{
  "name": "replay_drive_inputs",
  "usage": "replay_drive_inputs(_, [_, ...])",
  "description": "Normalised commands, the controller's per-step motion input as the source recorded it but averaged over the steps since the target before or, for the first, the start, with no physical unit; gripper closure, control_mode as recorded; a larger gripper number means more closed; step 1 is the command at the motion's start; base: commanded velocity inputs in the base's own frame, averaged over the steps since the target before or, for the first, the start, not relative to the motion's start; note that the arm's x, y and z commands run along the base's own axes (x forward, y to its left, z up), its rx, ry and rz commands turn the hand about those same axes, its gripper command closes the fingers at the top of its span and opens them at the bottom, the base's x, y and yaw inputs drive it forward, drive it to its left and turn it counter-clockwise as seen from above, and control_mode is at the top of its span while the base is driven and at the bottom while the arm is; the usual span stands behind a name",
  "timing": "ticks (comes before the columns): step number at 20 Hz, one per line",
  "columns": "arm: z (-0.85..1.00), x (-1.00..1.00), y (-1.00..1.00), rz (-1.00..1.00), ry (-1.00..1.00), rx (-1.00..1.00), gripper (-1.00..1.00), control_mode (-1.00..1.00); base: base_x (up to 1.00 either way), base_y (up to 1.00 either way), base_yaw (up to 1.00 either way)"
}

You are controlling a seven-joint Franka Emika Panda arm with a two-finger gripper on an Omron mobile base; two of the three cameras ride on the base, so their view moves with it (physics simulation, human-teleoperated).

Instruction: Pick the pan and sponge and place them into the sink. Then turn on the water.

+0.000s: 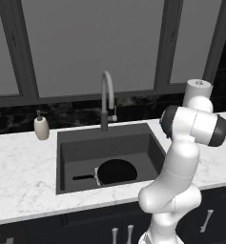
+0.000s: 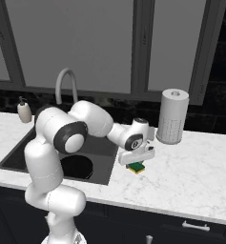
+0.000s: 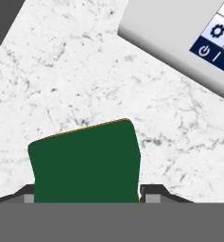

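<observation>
- The sponge (image 3: 85, 163) lies closest to the hand camera, green scouring face up with a thin yellow edge at its top, flat on the white marble worktop (image 3: 61, 71).
- The pincer (image 3: 87, 197) is down over the sponge, one dark fingertip (image 3: 153, 194) at each of its sides; the jaws stand partly apart around it, and whether they press on it I cannot tell.
- From the right base camera the sponge (image 2: 137, 167) shows just under the pincer (image 2: 136, 162), on the worktop (image 2: 190, 171) just to the right of the sink.
- The sink (image 2: 102, 147), a dark grey basin set in the marble, lies to the left of the pincer.
- The pan (image 1: 115, 171) already lies in the sink (image 1: 71, 147), at the front of the basin, its thin black handle pointing left, away from the pincer.
- The arched grey faucet (image 1: 107, 97) stands behind the sink, left of the pincer and farther back; no stream falls from it.
- A cream soap dispenser (image 1: 41, 127) stands on the worktop beyond the sink's far left corner, well apart from the pincer.
- A paper towel roll (image 2: 172, 116) stands upright behind the pincer, slightly to its right, near the wall.
- In the hand camera a white part of my own arm with a blue strip of symbols shows at the top right, apart from the sponge.
</observation>
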Motion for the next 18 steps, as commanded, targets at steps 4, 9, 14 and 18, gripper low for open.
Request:
replay_drive_inputs(4, [-0.66, -0.04, 0.0, 0.05, -0.12, 0.0, 1.0, -1.0, 0.0, 0.0, 0.0])
replay_drive_inputs(9, [-0.77, -0.06, 0.17, 0.05, -0.15, 0.0, 1.0, -1.0, 0.0, 0.0, 0.0])
replay_drive_inputs(14, [-0.25, -0.02, 0.04, 0.02, -0.12, 0.0, 1.0, -1.0, 0.0, 0.0, 0.0])
replay_drive_inputs(18, [0.16, -0.09, 0.56, 0.01, 0.05, -0.04, 1.0, -1.0, 0.0, 0.0, 0.0])
